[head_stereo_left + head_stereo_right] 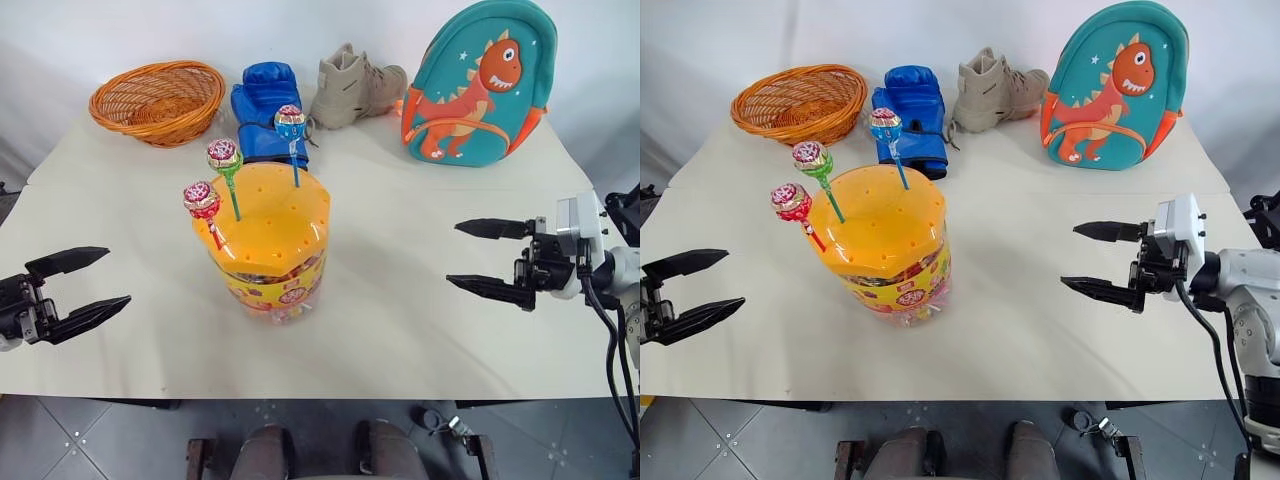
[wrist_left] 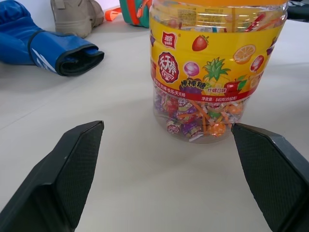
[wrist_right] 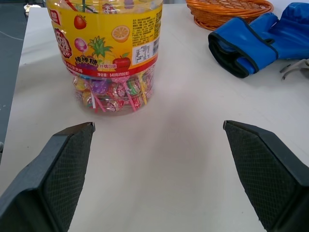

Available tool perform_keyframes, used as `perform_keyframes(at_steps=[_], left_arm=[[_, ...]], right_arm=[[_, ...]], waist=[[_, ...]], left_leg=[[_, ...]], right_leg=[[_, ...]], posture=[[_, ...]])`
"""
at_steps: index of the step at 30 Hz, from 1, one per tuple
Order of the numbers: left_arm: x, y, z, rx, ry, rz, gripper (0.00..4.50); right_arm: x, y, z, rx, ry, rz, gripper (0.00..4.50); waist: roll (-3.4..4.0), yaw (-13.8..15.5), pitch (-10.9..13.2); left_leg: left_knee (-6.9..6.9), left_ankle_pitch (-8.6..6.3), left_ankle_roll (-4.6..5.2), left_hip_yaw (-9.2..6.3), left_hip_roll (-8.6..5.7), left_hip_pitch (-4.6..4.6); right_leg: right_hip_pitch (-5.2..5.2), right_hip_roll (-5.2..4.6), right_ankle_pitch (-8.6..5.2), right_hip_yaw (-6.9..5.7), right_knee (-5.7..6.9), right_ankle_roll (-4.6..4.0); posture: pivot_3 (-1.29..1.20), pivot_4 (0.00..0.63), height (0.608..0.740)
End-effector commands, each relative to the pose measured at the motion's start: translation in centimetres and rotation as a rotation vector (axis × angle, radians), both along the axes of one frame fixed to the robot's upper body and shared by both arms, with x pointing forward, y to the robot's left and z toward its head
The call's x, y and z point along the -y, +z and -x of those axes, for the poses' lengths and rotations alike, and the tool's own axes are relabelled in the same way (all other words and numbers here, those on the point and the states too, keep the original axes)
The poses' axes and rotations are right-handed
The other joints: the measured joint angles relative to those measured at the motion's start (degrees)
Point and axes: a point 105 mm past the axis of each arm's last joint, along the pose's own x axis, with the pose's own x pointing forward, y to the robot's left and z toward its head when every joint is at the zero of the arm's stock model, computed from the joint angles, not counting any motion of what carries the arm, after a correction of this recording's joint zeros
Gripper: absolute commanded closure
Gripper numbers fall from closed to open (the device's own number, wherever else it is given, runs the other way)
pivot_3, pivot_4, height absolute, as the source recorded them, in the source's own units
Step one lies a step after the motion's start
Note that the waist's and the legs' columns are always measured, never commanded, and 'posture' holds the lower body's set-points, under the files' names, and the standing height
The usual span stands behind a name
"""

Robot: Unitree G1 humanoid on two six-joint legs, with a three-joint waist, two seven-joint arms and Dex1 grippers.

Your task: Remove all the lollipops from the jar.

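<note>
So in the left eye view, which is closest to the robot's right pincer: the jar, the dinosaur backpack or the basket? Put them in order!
From the right pincer:
1. Dinosaur backpack, behind it, at the table's back.
2. Jar, across the table's middle.
3. Basket, far back corner on the left.

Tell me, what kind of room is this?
Probably a robot test room, not a home: a plain white table against a bare wall, set with unrelated props: a lollipop jar, a boxing glove, a dinosaur backpack.

The left gripper (image 1: 85, 283) sits at nine o'clock with its two black fingers spread wide (nothing between them). The right gripper (image 1: 474, 255) at three o'clock is spread wide too, pointing inward.
</note>
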Motion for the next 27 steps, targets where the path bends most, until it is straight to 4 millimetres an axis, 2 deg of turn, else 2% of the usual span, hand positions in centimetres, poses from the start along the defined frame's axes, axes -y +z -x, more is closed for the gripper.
perform_keyframes(at_steps=[1,4,9,13,17,20,22,27], left_arm=[[-0.2,0.7,0.0,0.017,0.008,-0.028,0.00],[-0.7,0.7,-0.4,-0.035,0.057,0.007,0.00],[-0.9,1.2,-0.8,-0.008,0.112,-0.022,0.00],[0.0,1.9,0.3,-0.002,0.073,-0.052,0.00],[2.6,2.9,1.8,0.050,-0.008,-0.133,0.00],[6.0,4.5,2.5,0.128,-0.093,-0.137,0.00],[8.1,5.5,2.5,0.188,-0.118,-0.137,0.00],[11.2,6.4,1.4,0.247,-0.099,-0.116,0.00]], right_arm=[[0.0,0.7,0.1,0.036,0.010,0.005,0.03],[0.0,0.8,0.0,0.037,0.010,0.005,0.03],[-0.2,1.1,0.0,0.037,0.021,0.004,0.03],[-0.5,1.1,-0.2,0.031,0.041,0.004,0.03],[-1.5,1.6,-0.2,0.033,0.099,-0.006,0.03],[-2.7,2.3,-0.1,0.036,0.162,-0.017,0.03],[-3.3,2.6,-0.4,0.044,0.192,-0.020,0.03],[-4.0,3.1,-1.1,0.053,0.222,-0.026,0.03]], waist=[[0.00,0.0,0.0],[0.00,0.0,0.0],[0.00,0.0,0.0],[0.00,-0.2,0.0],[-0.01,-0.1,0.0],[-0.01,0.0,0.0],[-0.01,0.1,0.0],[0.00,0.1,0.0]], left_leg=[[0.00,0.00,0.00,0.00,0.00,0.00],[0.00,0.00,0.00,0.00,0.00,0.00],[0.00,-0.01,0.01,0.00,0.00,0.00],[-0.01,-0.01,0.00,0.00,0.01,0.00],[-0.01,-0.04,-0.01,0.02,0.05,-0.01],[0.04,-0.04,-0.01,-0.01,0.09,-0.01],[0.06,-0.04,-0.01,-0.06,0.07,-0.01],[0.07,-0.04,-0.01,-0.22,0.02,-0.01]], right_leg=[[0.00,0.00,0.00,0.00,0.00,0.00],[0.00,0.00,0.00,0.00,0.00,0.00],[0.00,-0.01,0.00,0.02,0.00,0.00],[0.00,0.00,0.00,0.01,0.00,0.00],[-0.03,0.01,0.00,0.03,-0.04,0.00],[-0.02,0.00,0.00,0.06,-0.01,0.00],[0.00,-0.02,0.01,0.08,0.00,0.01],[0.01,-0.02,0.01,0.08,0.00,0.02]], posture=[[0.00,0.150,0.740],[0.00,0.150,0.740],[0.00,0.150,0.740],[0.00,0.150,0.740],[0.00,0.150,0.740],[0.00,0.150,0.740],[0.00,0.150,0.740],[0.00,0.150,0.740]])
